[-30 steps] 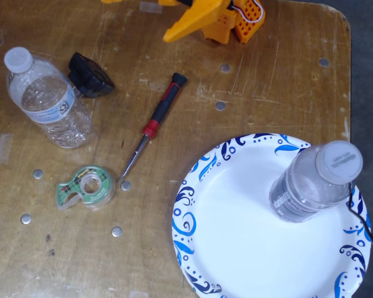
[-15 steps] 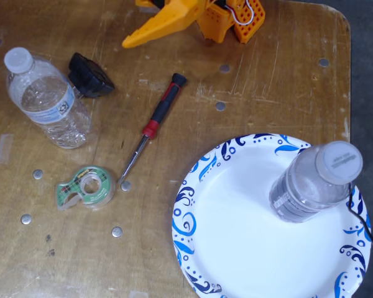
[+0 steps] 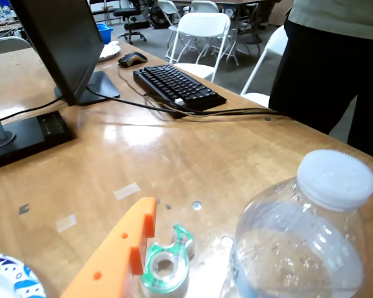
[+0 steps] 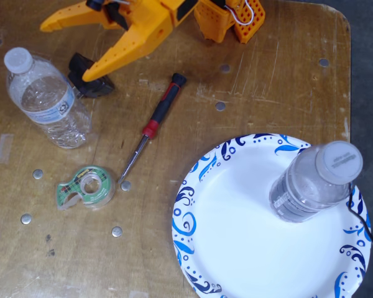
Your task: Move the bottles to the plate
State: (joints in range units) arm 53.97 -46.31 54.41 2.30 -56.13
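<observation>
Bottles stand apart. One (image 4: 314, 181) sits upright at about three o'clock on the plate (image 4: 236, 230), inside its rim; the other (image 4: 46, 99) stands on the bare tabletop (image 4: 267, 81) at ten o'clock from the plate, well apart. Within the last second the pincer (image 4: 68, 53) has swung from the top edge toward this second bottle, jaws spread and empty, one tip above the black object (image 4: 90, 77). Judgement: the approach to the remaining bottle is under way. The wrist view shows that bottle (image 3: 304, 248) close ahead, the tape dispenser (image 3: 168, 267) beside it. Screwdriver (image 4: 152, 127) and tape dispenser (image 4: 87, 186) lie between bottle and plate; the plate's left half is free.
</observation>
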